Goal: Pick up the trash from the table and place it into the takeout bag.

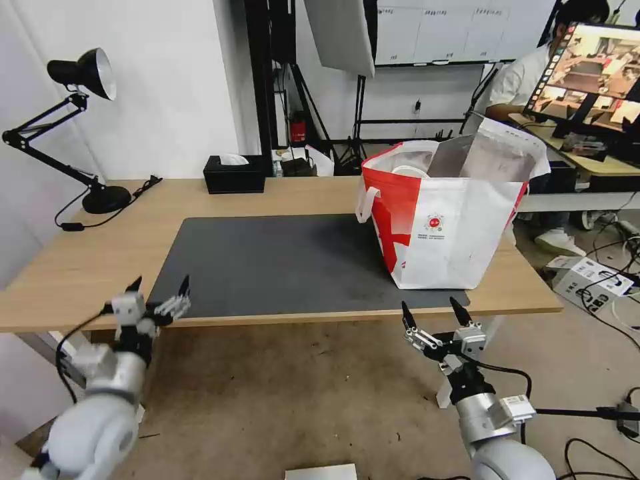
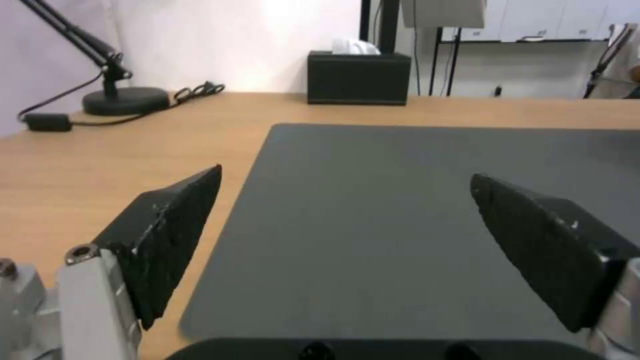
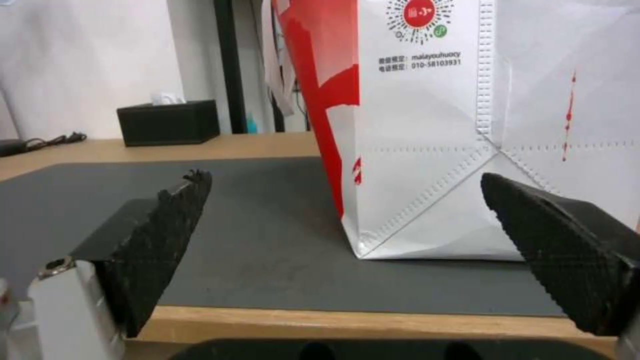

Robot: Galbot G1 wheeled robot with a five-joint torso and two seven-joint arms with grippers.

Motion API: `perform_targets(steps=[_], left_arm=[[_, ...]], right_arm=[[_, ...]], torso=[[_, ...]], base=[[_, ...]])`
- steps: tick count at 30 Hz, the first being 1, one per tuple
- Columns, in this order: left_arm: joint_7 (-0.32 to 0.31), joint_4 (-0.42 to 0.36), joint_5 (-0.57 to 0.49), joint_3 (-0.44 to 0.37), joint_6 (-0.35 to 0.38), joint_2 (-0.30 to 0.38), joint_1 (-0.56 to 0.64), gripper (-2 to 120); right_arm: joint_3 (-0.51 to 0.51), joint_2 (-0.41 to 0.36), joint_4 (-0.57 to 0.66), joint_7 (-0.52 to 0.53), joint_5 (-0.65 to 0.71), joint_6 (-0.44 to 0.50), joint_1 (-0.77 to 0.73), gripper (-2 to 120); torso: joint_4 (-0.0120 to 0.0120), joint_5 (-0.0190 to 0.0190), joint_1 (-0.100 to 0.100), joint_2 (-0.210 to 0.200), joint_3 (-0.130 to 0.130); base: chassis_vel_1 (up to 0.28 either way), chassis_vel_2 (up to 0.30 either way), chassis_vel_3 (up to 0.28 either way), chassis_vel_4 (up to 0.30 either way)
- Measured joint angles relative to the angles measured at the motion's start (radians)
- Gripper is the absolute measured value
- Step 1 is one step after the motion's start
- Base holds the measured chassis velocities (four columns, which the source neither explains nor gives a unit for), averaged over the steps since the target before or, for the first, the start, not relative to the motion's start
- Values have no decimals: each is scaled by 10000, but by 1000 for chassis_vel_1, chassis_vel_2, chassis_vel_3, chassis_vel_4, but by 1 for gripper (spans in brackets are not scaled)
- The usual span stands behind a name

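Observation:
The takeout bag stands upright and open on the right end of the table, partly on the dark grey mat. A white round rim of trash shows inside its foil-lined mouth; whatever else is in the bag is hidden. My left gripper is open and hovers at the table's near edge by the mat's left corner, with bare mat between its fingers. My right gripper is open just off the near edge, facing the bag's lower side.
A black desk lamp with its cord stands at the far left of the table. A black tissue box sits at the back edge. Cables and a small box lie on the floor at right.

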Motion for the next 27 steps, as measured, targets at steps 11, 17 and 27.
perform_targets(steps=[11,17,27], left_arm=[[310,35,66,-64,-74,-481,534,100],[373,59,68,-68,-106,-513,567,100],[381,67,47,-65,-106,-500,534,100]], right_arm=[[0,0,0,0,0,0,0,100],[0,0,0,0,0,0,0,100],[0,0,0,0,0,0,0,100]], torso=[[0,0,0,-1,1],[-1,0,1,-1,1],[-1,0,1,-1,1]], base=[[0,0,0,0],[0,0,0,0],[0,0,0,0]])
